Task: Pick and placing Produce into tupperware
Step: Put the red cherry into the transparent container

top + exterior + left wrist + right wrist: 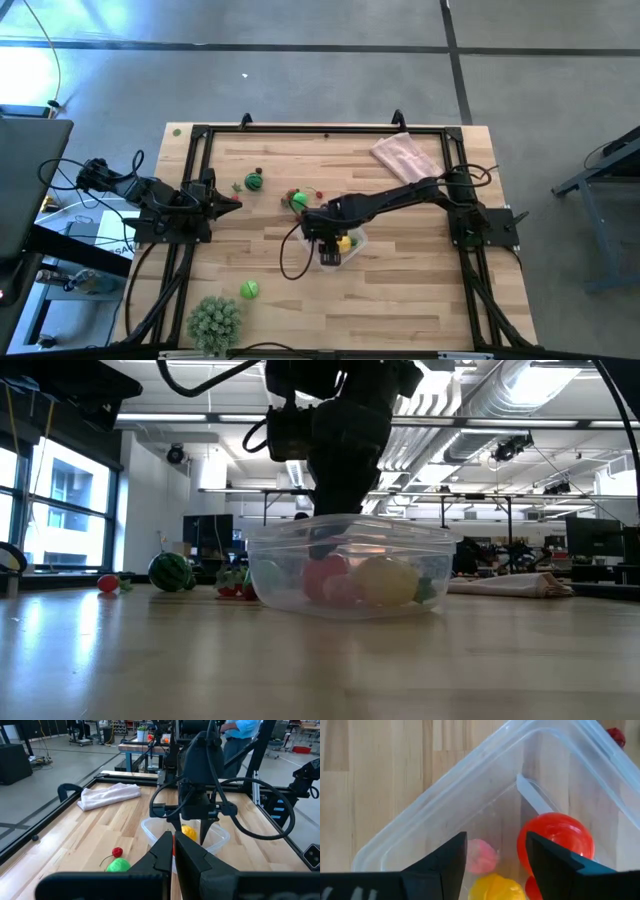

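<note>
The clear tupperware stands at mid-table and holds a red ball, a pink piece and a yellow piece. My right gripper hangs open over it, pointing steeply down, fingertips at rim height, with nothing between them. More produce lies on the wood: a striped green piece, a green piece with red bits and a green piece nearer the front. My left gripper waits shut at the table's left side.
A pink cloth lies at the far right corner. A spiky pale-green ball plant stands at the near left edge. A black frame runs around the tabletop. Bare wood lies right of and in front of the tupperware.
</note>
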{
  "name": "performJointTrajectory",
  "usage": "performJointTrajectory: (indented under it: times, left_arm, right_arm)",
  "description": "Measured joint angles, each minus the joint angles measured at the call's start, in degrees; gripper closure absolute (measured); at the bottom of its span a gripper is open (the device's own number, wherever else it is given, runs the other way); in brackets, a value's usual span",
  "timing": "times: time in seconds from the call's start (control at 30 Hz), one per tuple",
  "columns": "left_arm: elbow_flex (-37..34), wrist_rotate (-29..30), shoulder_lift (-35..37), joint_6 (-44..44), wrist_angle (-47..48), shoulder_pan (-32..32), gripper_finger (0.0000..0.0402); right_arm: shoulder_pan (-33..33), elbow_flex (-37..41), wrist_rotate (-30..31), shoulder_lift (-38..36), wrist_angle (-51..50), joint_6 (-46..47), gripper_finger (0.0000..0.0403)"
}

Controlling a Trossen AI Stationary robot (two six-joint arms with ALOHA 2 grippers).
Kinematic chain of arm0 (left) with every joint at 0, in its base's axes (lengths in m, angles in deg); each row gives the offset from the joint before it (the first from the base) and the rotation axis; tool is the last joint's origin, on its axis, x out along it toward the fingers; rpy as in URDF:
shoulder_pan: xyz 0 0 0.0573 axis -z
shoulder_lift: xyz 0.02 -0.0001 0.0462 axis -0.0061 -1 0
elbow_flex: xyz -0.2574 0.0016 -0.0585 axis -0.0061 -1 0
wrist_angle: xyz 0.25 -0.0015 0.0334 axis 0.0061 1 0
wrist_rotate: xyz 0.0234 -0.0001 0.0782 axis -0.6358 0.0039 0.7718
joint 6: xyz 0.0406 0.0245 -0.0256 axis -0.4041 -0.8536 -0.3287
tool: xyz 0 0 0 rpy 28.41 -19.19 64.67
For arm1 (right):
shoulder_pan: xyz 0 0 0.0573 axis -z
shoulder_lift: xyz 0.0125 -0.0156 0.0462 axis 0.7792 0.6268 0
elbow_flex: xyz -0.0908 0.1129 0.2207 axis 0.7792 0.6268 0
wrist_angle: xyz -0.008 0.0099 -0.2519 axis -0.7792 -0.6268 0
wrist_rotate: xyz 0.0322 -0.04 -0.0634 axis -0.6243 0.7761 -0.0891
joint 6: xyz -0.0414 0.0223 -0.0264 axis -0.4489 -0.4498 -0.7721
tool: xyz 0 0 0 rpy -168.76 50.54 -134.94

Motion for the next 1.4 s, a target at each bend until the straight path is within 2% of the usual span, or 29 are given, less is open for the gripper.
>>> performJointTrajectory:
  times: [0.17, 0.3, 0.6, 0.8, 0.97, 1.1, 1.3, 1.4]
  left_arm:
    - [0.0, 0.0, 0.0, 0.0, 0.0, 0.0, 0.0394]
    - [0.0, 0.0, 0.0, 0.0, 0.0, 0.0, 0.0394]
    - [0.0, 0.0, 0.0, 0.0, 0.0, 0.0, 0.0394]
    - [0.0, 0.0, 0.0, 0.0, 0.0, 0.0, 0.0394]
    - [0.0, 0.0, 0.0, 0.0, 0.0, 0.0, 0.0394]
    - [0.0, 0.0, 0.0, 0.0, 0.0, 0.0, 0.0394]
    - [0.0, 0.0, 0.0, 0.0, 0.0, 0.0, 0.0394]
    - [0.0, 0.0, 0.0, 0.0, 0.0, 0.0, 0.0394]
  right_arm:
    - [0.0, -3.4, -0.2, 0.0, -4.6, 0.7, 0.0208]
    - [0.0, -9.5, 0.1, 0.1, -11.3, -0.8, 0.0208]
    - [0.3, -28.9, 13.4, 0.1, -27.1, -5.4, 0.0208]
    - [2.5, -42.0, 19.1, 0.0, -35.5, -1.3, 0.0208]
    - [6.0, -37.7, 19.7, -4.7, -33.6, 4.0, 0.0208]
    - [10.2, -35.5, 18.7, -5.2, -34.6, 5.9, 0.0208]
    - [17.1, -27.6, 5.1, -5.3, -24.3, 4.5, 0.0208]
    - [20.3, -21.5, 1.8, -5.3, -19.3, 3.3, 0.0208]
